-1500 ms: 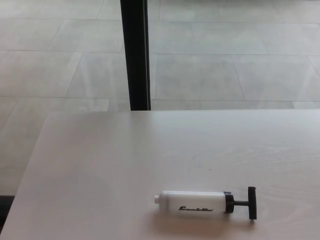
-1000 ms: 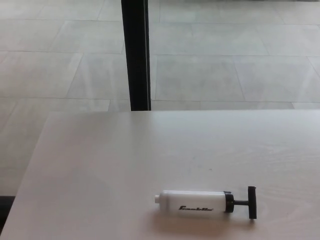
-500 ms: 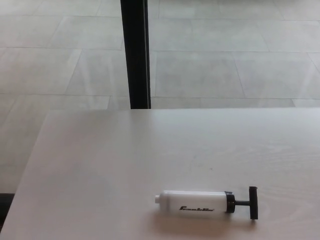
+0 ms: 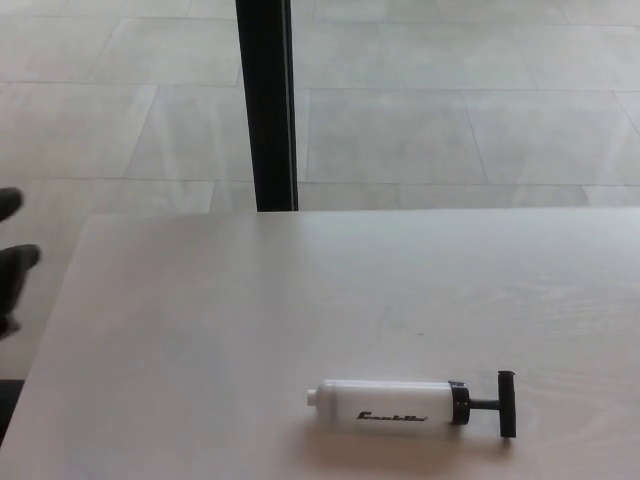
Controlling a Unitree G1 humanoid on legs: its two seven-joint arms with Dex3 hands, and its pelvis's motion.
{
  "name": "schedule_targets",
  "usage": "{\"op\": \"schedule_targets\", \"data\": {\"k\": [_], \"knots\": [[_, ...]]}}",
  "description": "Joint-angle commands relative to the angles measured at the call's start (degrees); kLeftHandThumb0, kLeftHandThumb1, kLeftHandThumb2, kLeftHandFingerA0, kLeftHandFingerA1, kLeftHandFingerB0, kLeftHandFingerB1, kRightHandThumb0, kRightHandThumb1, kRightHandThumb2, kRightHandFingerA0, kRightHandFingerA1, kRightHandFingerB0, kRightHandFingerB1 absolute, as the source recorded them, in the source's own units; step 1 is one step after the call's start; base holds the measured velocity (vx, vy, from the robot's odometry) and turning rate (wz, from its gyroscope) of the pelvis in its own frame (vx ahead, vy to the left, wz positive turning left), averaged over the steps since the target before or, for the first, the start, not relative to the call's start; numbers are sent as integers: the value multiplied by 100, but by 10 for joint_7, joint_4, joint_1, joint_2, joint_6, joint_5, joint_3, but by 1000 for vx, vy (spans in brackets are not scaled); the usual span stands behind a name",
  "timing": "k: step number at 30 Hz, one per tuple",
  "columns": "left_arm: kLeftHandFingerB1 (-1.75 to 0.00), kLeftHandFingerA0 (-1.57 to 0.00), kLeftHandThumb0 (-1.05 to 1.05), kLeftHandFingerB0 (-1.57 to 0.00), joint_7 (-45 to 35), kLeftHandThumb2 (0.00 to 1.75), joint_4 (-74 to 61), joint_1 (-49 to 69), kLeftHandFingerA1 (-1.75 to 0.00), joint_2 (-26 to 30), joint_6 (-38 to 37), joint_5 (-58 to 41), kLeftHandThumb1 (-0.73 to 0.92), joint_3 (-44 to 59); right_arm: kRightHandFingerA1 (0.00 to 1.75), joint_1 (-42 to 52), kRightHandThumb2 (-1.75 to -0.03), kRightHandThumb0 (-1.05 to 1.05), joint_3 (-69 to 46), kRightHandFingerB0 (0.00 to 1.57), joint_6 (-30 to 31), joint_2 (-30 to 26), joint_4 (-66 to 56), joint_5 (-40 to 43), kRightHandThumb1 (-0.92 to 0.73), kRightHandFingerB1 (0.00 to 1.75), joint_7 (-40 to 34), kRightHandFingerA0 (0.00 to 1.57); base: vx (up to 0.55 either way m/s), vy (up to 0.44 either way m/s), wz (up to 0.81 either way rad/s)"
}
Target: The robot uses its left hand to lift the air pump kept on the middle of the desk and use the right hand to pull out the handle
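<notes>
Head view looks down on a pale wood-grain desk [image 4: 250, 320] that fills the lower half of the frame, with grey floor tiles [image 4: 450, 130] beyond its far edge and a black post [image 4: 265, 100] rising at upper centre-left.

An air pump [image 4: 400, 405] lies flat on the desk in the lower centre-right of the frame, close to the bottom edge. Its white barrel carries black script lettering along the side; it seems to read "Franklin", though the letters are small and slightly blurred. The pump's long axis runs nearly straight across the picture, left to right. The short white nozzle end points toward the left of the frame. At the right end sits a black collar, then a thin black rod, then the black T-shaped handle [image 4: 507, 404], whose crossbar stands across the pump's axis. Only a short stretch of rod shows between collar and handle.

At the far left edge, about mid-height, dark rounded shapes of the left hand [image 4: 12, 262] poke into the frame, over the floor beside the desk's left border and well apart from the pump. Too little of it shows to tell whether its fingers are spread or closed. Nothing touches the pump.
</notes>
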Motion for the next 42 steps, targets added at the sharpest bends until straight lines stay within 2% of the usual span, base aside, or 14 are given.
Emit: {"op": "schedule_targets", "data": {"k": [1,8,9,10,12,13,14,15,16,17,27,28,29,42], "knots": [[-50,-46,-75,-40,29,63,-45,-58,-64,-14,57,181,65,-204,49,16,-114,-85,73,0,16,17,-114,-18,-69,30,53,6,0,0,0],[-51,-49,-72,-42,41,60,-24,-77,-66,-31,51,205,68,-276,47,36,-104,-80,80,5,39,10,-145,-10,-75,38,52,8,0,0,0],[-59,-47,-72,-40,44,92,-21,-83,-68,-33,58,214,52,-287,52,35,-111,-74,82,0,42,10,-147,-11,-69,39,50,13,0,0,0],[-50,-50,-72,-43,46,61,-13,-93,-65,-33,59,225,68,-301,52,35,-112,-80,83,0,47,10,-152,-11,-72,38,49,16,0,0,0],[-57,-44,-71,-39,47,91,-7,-104,-66,-32,68,236,53,-317,40,34,-70,-84,84,11,48,11,-155,-9,-92,27,49,17,0,0,0],[-48,-45,-70,-42,49,60,-3,-110,-62,-34,72,242,68,-326,41,33,-70,-84,85,10,45,13,-156,-11,-92,28,45,17,0,0,0],[-47,-45,-69,-42,50,60,-3,-113,-61,-34,76,247,68,-334,55,32,-113,-83,86,0,44,16,-155,-7,-72,38,47,20,0,0,0],[-52,-45,-60,-26,46,97,-4,-122,-66,-36,91,260,51,-354,50,31,-109,-37,87,0,52,21,-163,-2,-46,49,45,2,0,0,0],[-52,-45,-60,-26,46,97,-4,-126,-66,-37,96,264,51,-362,50,31,-109,-37,88,0,56,22,-168,-3,-46,49,42,2,0,0,0],[-44,-45,-65,-40,47,60,-2,-128,-55,-37,98,267,67,-367,42,31,-69,-82,89,13,55,23,-169,-5,-92,29,40,20,0,0,0],[-42,-43,-76,-37,49,62,44,-179,-53,-60,139,330,74,-457,43,29,-70,-79,95,14,69,29,-188,-7,-92,29,38,20,0,0,0],[-46,-38,-73,-16,24,102,42,-194,-63,-56,162,341,56,-478,45,26,-70,-77,94,17,69,32,-187,-2,-92,31,39,21,0,0,0],[-34,-26,-84,-26,2,64,41,-208,-47,-49,186,352,78,-497,45,24,-70,-77,94,17,73,33,-188,-2,-92,30,38,21,0,0,0],[-39,0,-98,-14,-51,104,93,-278,-26,-52,279,488,67,-685,49,20,-69,-73,94,20,80,49,-195,10,-92,33,34,23,0,0,0]]}}
